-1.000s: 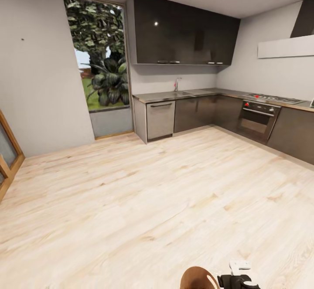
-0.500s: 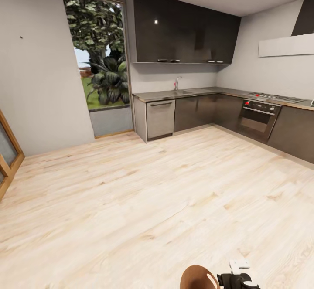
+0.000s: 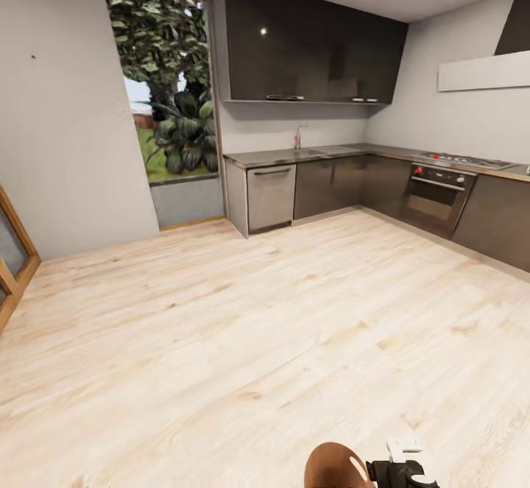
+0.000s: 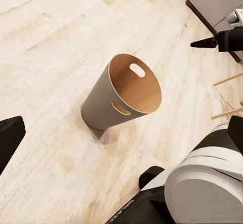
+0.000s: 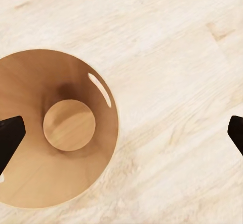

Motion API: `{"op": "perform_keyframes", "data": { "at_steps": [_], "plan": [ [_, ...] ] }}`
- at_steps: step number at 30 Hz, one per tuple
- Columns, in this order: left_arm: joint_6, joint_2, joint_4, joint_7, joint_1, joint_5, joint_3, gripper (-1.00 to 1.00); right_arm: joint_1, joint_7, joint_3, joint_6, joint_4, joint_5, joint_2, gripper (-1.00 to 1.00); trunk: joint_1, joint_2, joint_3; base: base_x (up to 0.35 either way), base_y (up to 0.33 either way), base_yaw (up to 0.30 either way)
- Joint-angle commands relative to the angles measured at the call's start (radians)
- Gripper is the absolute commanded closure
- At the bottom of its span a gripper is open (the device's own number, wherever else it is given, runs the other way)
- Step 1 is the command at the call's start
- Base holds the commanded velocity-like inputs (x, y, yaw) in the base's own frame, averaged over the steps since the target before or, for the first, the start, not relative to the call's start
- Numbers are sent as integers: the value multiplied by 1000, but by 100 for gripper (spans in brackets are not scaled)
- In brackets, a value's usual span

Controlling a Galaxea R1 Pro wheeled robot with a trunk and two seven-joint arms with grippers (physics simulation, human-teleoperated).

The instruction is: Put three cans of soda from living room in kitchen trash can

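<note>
The trash can (image 4: 121, 97) stands upright on the pale wood floor just in front of my base; its outside is grey-white and its inside brown, with oval hand-holes near the rim. In the right wrist view I look straight down into the trash can (image 5: 30, 183), and only its bare round bottom shows inside. My right gripper (image 5: 123, 133) hangs open above the can's rim and the floor beside it. My left gripper (image 4: 123, 135) is open too, off to the can's side, holding nothing. The head view catches the can's rim (image 3: 335, 466) and the right gripper (image 3: 401, 460). The soda cans are out of view.
The kitchen lies ahead: grey cabinet fronts under a dark countertop (image 3: 309, 155), dark upper cupboards (image 3: 309, 46), an oven (image 3: 438, 197) at the right. A tall window (image 3: 165, 90) is at the back left, a wooden frame (image 3: 11, 267) at the far left. Wide wood floor (image 3: 221, 326) lies between.
The whole head view has shifted slightly, so the kitchen sits a little higher and nearer. The trash can's rim also sits a little higher, while the right gripper keeps its place in the picture.
</note>
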Motion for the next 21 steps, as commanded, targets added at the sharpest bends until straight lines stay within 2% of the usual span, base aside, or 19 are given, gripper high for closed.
{"op": "perform_keyframes", "data": {
  "at_steps": [1,21],
  "plan": [
    [0,0,0,0,0,0,0,-100,0,0,0,0,0,0,0,-100,4,-7,-5,0,0,0],
    [0,1,0,0,0,0,0,-100,0,0,0,0,0,0,-1,-100,81,-147,-99,0,0,0]
  ]
}}
